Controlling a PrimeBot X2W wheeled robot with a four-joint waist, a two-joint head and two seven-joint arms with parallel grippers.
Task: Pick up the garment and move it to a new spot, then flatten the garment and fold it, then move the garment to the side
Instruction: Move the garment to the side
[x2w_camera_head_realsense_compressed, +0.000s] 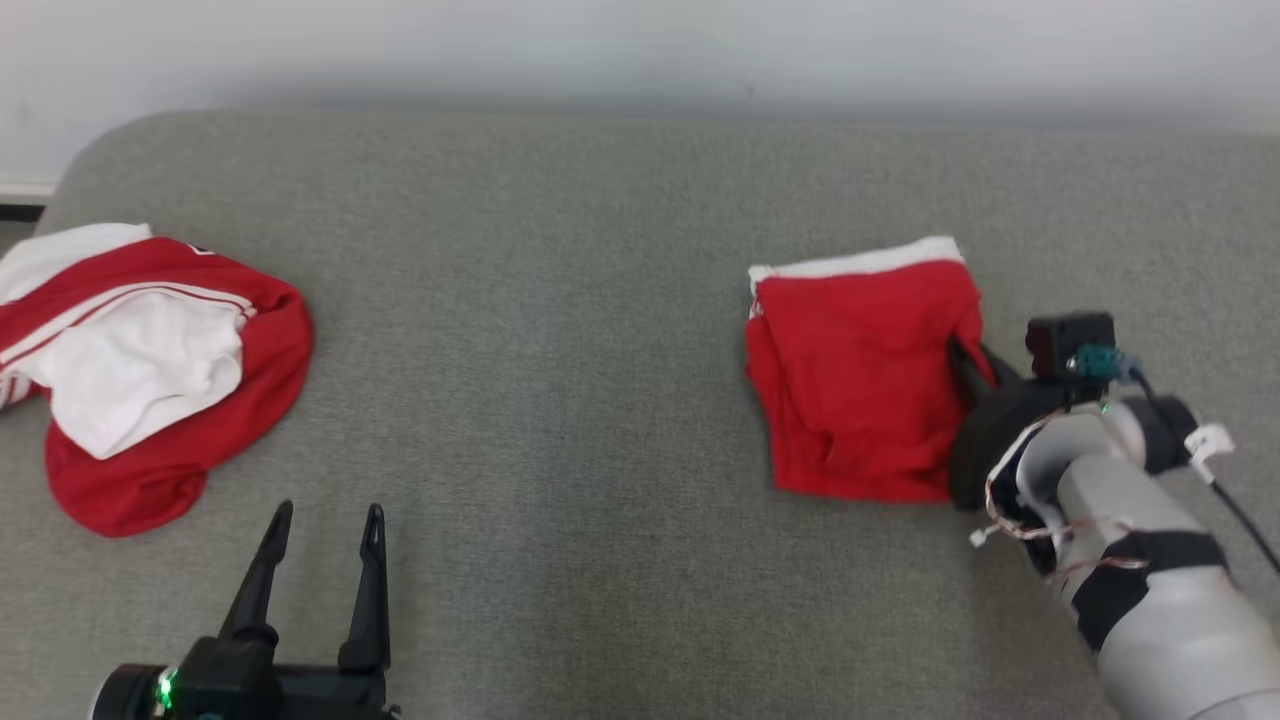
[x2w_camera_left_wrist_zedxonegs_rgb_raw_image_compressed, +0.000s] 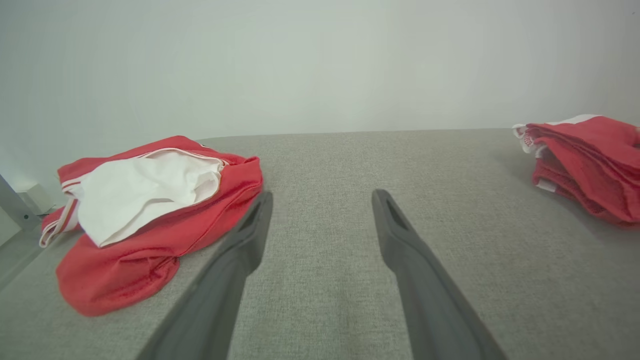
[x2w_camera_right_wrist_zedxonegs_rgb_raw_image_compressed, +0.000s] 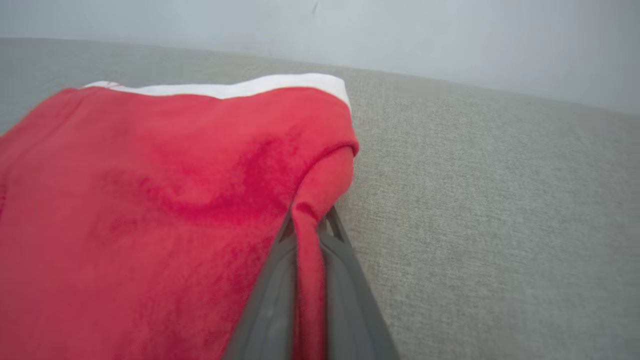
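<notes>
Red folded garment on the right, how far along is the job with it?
Done: the red folded garment lies in a neat rectangle on the grey cushion. In hand: the right claw is shut on a pinch of its right edge. To do: carrying it to the side. The left claw hangs open, idle.

Head view: my right gripper (x2w_camera_head_realsense_compressed: 975, 365) fingertips hidden behind right edge of folded garment (x2w_camera_head_realsense_compressed: 860, 390). My right forearm (x2w_camera_head_realsense_compressed: 1160, 590) cut off by lower right corner. My left gripper (x2w_camera_head_realsense_compressed: 325, 515) body cut off by bottom edge. Crumpled garment (x2w_camera_head_realsense_compressed: 150, 380) cut off by left edge.
Left wrist view: folded garment cut off by right edge.
Right wrist view: folded garment runs off left and bottom edges, near cloth blurred. Pinched fold hides inner faces of my fingers (x2w_camera_right_wrist_zedxonegs_rgb_raw_image_compressed: 345, 280).
</notes>
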